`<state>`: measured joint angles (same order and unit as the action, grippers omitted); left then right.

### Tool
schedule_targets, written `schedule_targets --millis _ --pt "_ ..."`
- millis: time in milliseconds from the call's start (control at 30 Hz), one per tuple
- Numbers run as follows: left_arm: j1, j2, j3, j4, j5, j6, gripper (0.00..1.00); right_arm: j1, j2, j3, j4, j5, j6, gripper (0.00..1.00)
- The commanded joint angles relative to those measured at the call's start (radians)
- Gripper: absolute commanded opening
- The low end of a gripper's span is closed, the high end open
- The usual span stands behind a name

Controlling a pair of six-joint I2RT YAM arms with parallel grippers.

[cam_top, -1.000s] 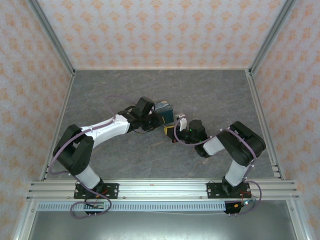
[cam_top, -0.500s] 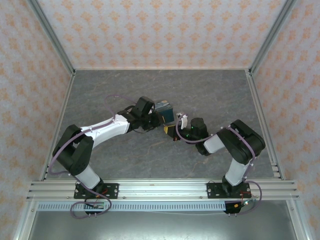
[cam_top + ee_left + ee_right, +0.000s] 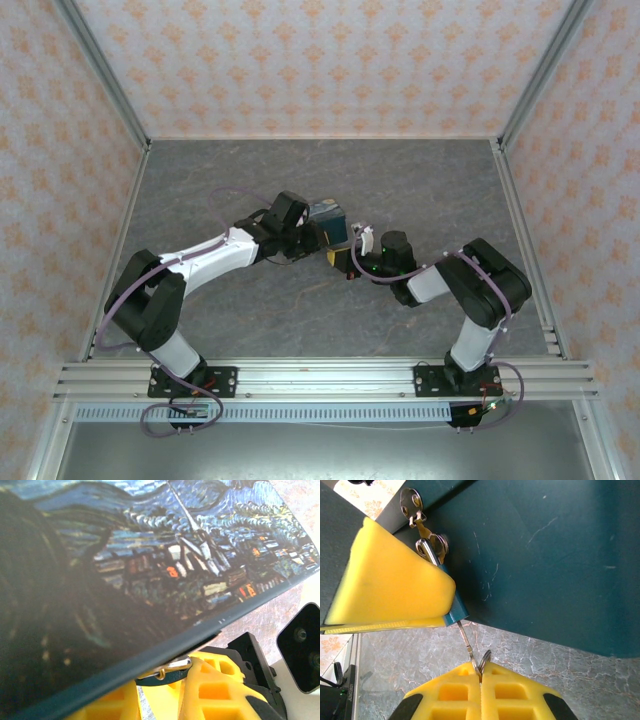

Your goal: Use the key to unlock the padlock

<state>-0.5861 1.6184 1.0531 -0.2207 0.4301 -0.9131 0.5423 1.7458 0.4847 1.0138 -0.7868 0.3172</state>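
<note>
One padlock (image 3: 456, 614), one key (image 3: 467, 642), one box (image 3: 545, 555)

Both arms reach inward from the near edge, elbows bent, wrists meeting mid-table. The left gripper (image 3: 322, 240) points right, its 2 fingers clamped on the padlock (image 3: 454, 611). The right gripper (image 3: 481, 674) points left, fingers pressed together, pinching the key (image 3: 468, 645).

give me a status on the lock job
Left gripper clamped on padlock, hanging from hasp on box. Right gripper shut on key, tip at padlock base, depth unclear. Key runs close alongside box.
</note>
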Motion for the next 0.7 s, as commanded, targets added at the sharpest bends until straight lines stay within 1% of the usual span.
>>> schedule_targets --millis 0,133,300,533,667 --pt "-0.032 -0.010 0.013 -0.055 0.095 0.042 0.07 -0.002 -0.049 0.075 0.146 -0.015 -0.009 0.00" --pt "-0.032 -0.008 0.006 -0.040 0.086 0.037 0.07 0.000 -0.029 0.073 0.203 -0.029 0.056 0.00" --pt "-0.032 -0.010 -0.013 0.002 0.079 0.017 0.07 0.002 -0.034 0.058 0.204 -0.035 0.085 0.00" --pt "-0.032 -0.004 -0.006 -0.010 0.090 0.027 0.07 0.003 -0.035 0.071 0.200 -0.021 0.075 0.00" --pt "-0.032 -0.007 -0.008 -0.020 0.086 0.036 0.07 -0.005 -0.062 0.079 0.150 -0.019 0.040 0.00"
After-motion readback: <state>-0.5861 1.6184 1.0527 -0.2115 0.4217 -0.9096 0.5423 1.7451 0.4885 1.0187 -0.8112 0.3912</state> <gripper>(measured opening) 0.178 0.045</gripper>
